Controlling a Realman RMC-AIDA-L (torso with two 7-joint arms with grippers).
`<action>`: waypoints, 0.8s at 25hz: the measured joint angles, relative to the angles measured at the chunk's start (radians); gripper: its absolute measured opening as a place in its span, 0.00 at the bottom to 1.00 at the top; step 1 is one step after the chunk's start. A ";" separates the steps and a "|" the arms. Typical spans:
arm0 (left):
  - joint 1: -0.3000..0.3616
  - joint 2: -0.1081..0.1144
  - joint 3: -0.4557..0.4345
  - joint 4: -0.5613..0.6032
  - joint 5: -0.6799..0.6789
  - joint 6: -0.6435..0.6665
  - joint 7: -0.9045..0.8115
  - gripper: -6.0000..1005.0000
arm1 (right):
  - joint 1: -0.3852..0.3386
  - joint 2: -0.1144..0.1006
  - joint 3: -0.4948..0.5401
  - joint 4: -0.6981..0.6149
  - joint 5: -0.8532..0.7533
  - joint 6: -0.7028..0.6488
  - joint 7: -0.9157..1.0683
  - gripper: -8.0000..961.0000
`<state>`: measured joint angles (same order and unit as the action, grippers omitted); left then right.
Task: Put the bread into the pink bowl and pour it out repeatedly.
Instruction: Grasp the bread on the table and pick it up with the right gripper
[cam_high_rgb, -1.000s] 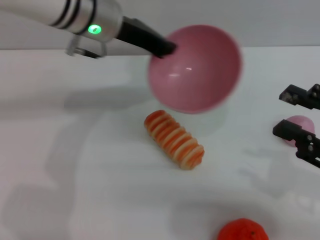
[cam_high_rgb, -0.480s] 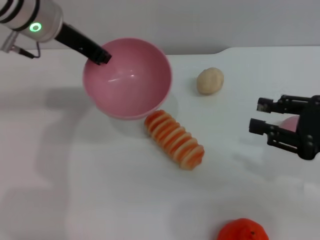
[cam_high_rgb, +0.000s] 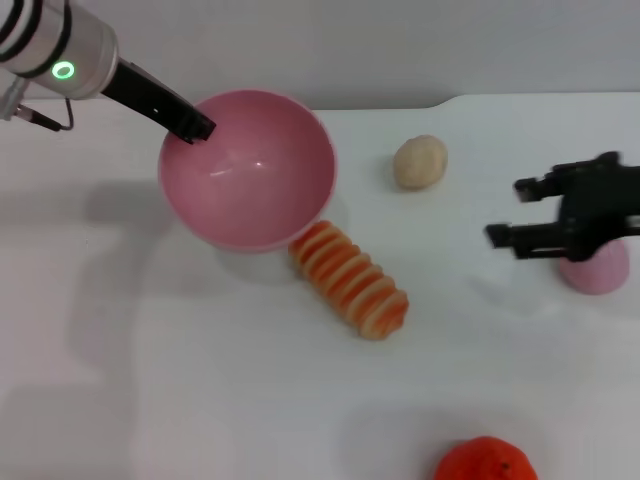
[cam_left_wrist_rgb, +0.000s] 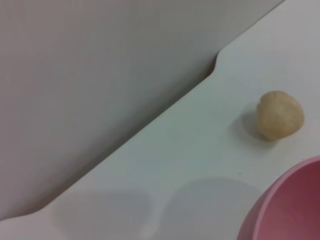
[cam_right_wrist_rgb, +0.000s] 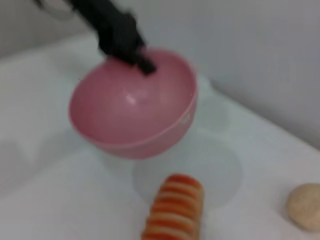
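Bread (cam_high_rgb: 349, 278) lies on the white worktop (cam_high_rgb: 200, 380), striped and untouched where it lay a second ago, just in front of the pink bowl (cam_high_rgb: 248, 168). The bowl has changed most: a second ago it was tipped up high with its mouth turned toward the camera, and now the left pincer (cam_high_rgb: 195, 128), clamped on the far-left rim, has brought it down and to the left, mouth up again, though the right wrist view suggests it hangs slightly above the surface. That reads as a pour just finished, with the bowl empty and ready for refilling. The right pincer (cam_high_rgb: 515, 212), fingers apart, has moved in from the right edge toward the middle and hovers well apart from the bread. A beige lump (cam_high_rgb: 420, 161) sits behind its likely path, a pink dome (cam_high_rgb: 595, 265) lies under the right arm, and an orange fruit (cam_high_rgb: 487, 461) rests near the front edge; none blocks the bread.
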<state>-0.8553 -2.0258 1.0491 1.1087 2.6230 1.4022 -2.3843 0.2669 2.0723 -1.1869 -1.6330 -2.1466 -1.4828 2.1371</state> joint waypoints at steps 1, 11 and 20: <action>0.003 -0.006 0.006 -0.004 0.000 -0.002 0.007 0.05 | 0.031 0.001 -0.027 0.004 -0.045 -0.001 0.018 0.61; 0.030 -0.021 0.011 0.001 0.001 -0.006 0.017 0.05 | 0.181 0.004 -0.265 0.102 -0.159 0.079 0.088 0.72; 0.069 -0.024 0.011 0.030 -0.006 -0.003 0.021 0.05 | 0.214 0.005 -0.374 0.260 -0.199 0.213 0.111 0.72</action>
<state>-0.7867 -2.0501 1.0599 1.1388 2.6173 1.3992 -2.3636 0.4808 2.0770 -1.5606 -1.3728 -2.3456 -1.2701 2.2485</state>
